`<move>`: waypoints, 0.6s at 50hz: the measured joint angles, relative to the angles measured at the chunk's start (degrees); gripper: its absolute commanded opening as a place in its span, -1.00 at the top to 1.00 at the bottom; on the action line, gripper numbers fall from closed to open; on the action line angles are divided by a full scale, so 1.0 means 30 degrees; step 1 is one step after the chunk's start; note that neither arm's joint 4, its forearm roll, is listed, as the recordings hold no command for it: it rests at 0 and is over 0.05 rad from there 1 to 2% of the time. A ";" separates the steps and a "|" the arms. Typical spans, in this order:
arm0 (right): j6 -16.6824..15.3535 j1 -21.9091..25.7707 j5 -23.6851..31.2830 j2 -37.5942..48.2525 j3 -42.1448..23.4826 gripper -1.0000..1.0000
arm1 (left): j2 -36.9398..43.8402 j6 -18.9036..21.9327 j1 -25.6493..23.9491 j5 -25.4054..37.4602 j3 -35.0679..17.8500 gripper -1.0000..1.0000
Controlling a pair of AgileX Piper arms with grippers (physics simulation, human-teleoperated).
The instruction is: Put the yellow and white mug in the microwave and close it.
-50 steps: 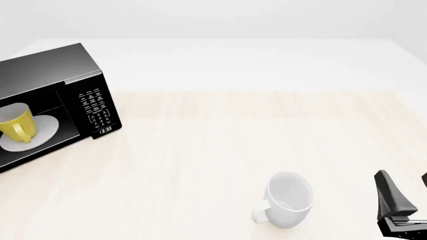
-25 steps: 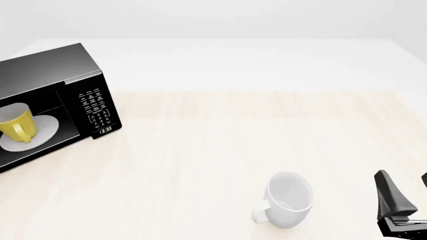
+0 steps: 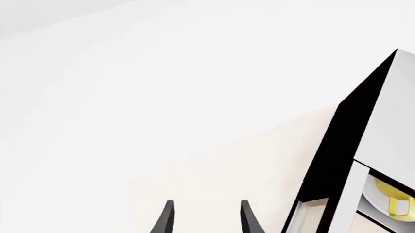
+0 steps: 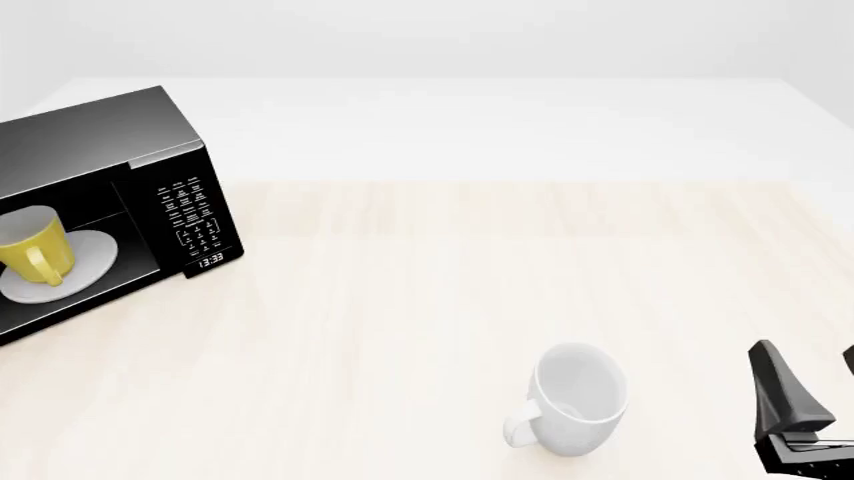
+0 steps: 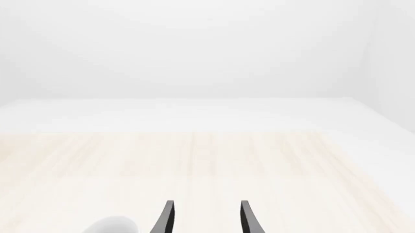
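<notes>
**Yellow mug on the turntable, microwave open**

While the microwave (image 4: 114,215) stands at the left edge of the front view on the pale wooden desk (image 4: 441,290), its cavity faces the camera with no door across it, and the yellow and white mug (image 4: 32,247) sits upright on the white turntable plate (image 4: 83,262) inside, handle toward the viewer. The keypad panel (image 4: 191,215) and its small clock display (image 4: 210,261) are at the right of the cavity. In the lower right of centre an all-white mug (image 4: 577,398) stands upright, well apart from the microwave. The right gripper (image 4: 803,400) is at the lower right corner, just beside that mug without touching it; its jaws are apart and hold nothing. In the left wrist view the left gripper (image 3: 205,217) likewise has its jaws apart and bare, with the microwave's black corner at the right of that frame and a glimpse of yellow inside.
</notes>
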 measured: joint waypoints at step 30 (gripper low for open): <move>0.0001 -0.0002 -0.0002 0.0004 0.0000 -1.00 | 0.1136 0.1108 -0.1462 -0.1509 0.1857 -1.00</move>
